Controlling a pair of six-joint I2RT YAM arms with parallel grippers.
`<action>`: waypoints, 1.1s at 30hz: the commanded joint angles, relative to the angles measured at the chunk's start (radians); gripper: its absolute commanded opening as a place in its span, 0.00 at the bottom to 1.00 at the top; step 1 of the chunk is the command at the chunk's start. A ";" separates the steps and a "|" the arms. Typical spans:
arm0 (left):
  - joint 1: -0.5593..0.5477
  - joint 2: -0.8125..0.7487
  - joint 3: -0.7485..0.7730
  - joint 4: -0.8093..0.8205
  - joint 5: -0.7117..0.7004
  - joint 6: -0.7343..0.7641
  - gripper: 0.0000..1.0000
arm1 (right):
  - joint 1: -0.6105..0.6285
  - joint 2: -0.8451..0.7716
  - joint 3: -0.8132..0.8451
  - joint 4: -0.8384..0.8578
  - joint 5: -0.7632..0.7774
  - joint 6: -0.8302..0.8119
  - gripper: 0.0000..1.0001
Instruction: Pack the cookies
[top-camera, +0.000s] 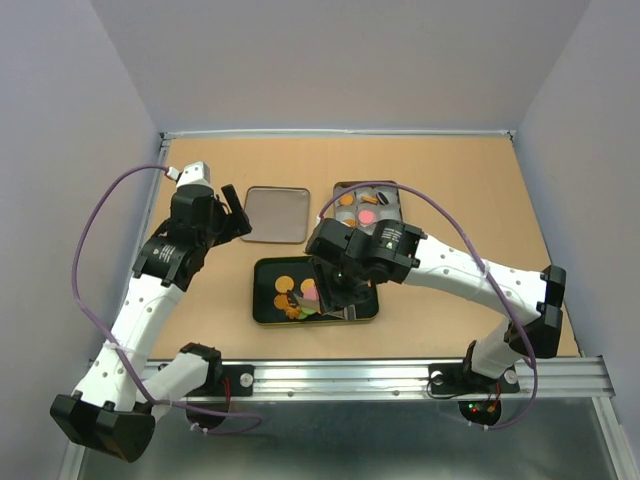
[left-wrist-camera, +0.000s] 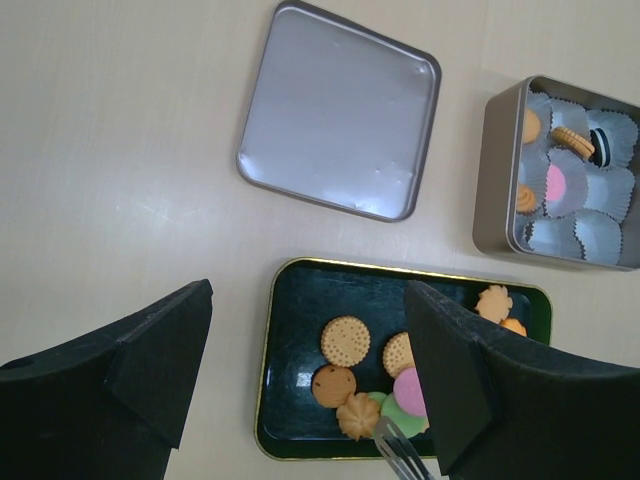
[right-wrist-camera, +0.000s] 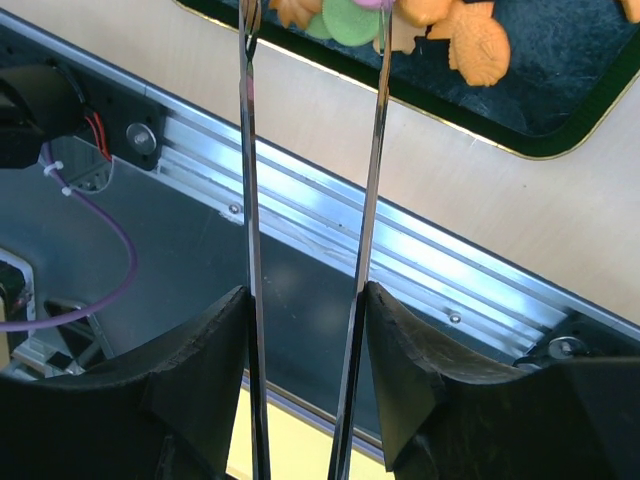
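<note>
Top external view: the counter (top-camera: 480, 200) carries three flat containers.

- **Lid:** the loose grey lid (left-wrist-camera: 340, 110) lies left of centre, holding nothing.
- **Tray:** the dark tray (left-wrist-camera: 268, 350) sits by the middle of the near edge and holds most of the cookies (left-wrist-camera: 345, 340), bunched mostly in its left half.
- **Tin:** the metal tin (left-wrist-camera: 495, 170) stands between the tray and the far edge. A few biscuits already sit in its paper cups (left-wrist-camera: 600, 235).

**Claws.** The left gripper (left-wrist-camera: 308, 330) hangs spread wide by the lid's near left corner and holds nothing. The right gripper (right-wrist-camera: 305, 300) is clamped on the shafts of the thin tongs (right-wrist-camera: 250, 200), whose blades run out over the near edge toward the heap.

**Position.** In the right wrist view a green round (right-wrist-camera: 350, 20) lies between the two blades. An orange fish (right-wrist-camera: 478, 45) lies just outside the right blade. The blade tips run off the frame, so you cannot tell whether they touch anything.

**Handling.** Treat each biscuit as very light, stiff and brittle:

- The thin blades give little contact area, so a hard pinch would probably chip or snap a biscuit.
- The glossy pink and green faces look likely to slide.
- Grip a round across its widest part, edge to edge, with only enough squeeze to lift it.
- Take shaped pieces across the body rather than a tail or point.
- Pick from the edge of the heap, where neighbours crowd the blades least.
</note>
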 joint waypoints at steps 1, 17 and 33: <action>-0.004 -0.040 -0.020 0.003 -0.006 0.013 0.88 | 0.018 0.006 -0.012 -0.003 0.042 0.038 0.54; -0.004 -0.083 -0.051 -0.003 -0.011 -0.008 0.88 | 0.018 0.086 0.112 -0.103 0.148 0.016 0.54; -0.004 -0.132 -0.100 -0.018 -0.031 -0.030 0.88 | 0.025 0.142 0.098 -0.041 0.065 -0.040 0.53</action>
